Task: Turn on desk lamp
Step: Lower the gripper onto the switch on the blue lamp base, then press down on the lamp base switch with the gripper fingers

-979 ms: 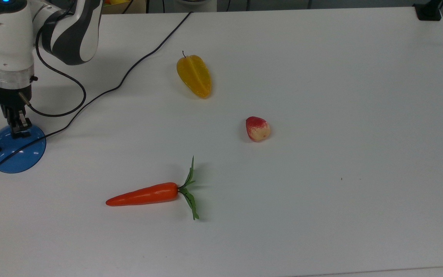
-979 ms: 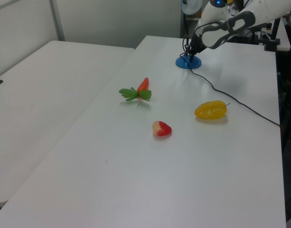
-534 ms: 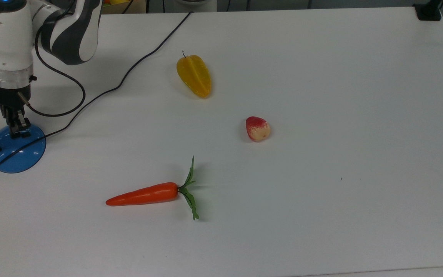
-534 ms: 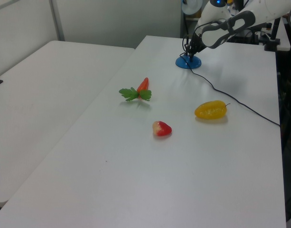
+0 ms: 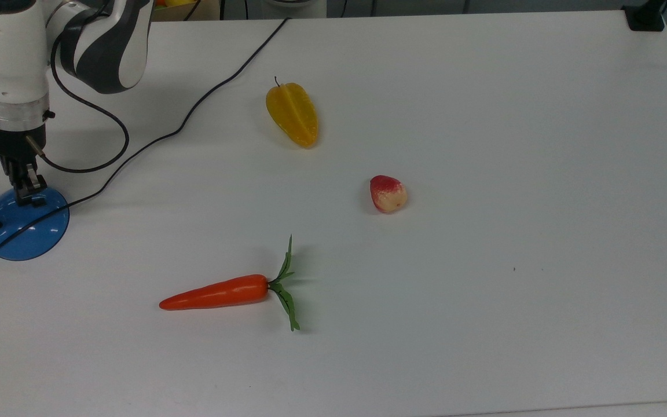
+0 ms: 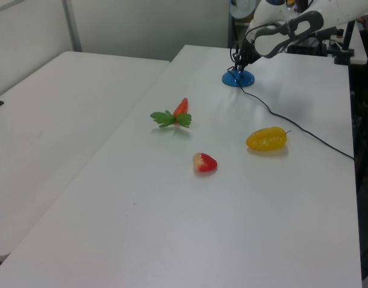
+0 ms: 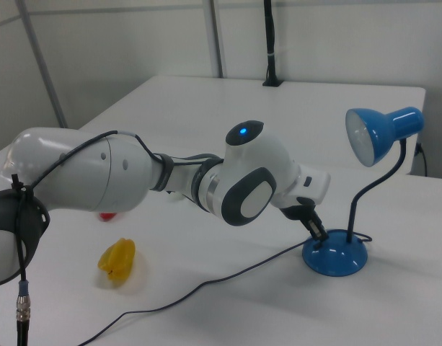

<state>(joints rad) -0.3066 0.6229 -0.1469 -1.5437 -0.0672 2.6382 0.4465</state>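
the gripper (image 5: 23, 196), jaws clenched together on nothing, is holding its tip just above the desk lamp (image 5: 28, 223) base at the top view's far left. pressing straight down on the switch is advisable, judging by the lamp shade (image 7: 383, 133) showing no glow. the star fruit (image 5: 292, 113), carrot (image 5: 217, 293) and peach (image 5: 388, 194) are lying well apart, obstructing nothing.

The desk lamp (image 7: 337, 252) stands upright on its glossy blue dome base, at nine o'clock in the top view; a thin black stem curves up to a blue shade, unlit.
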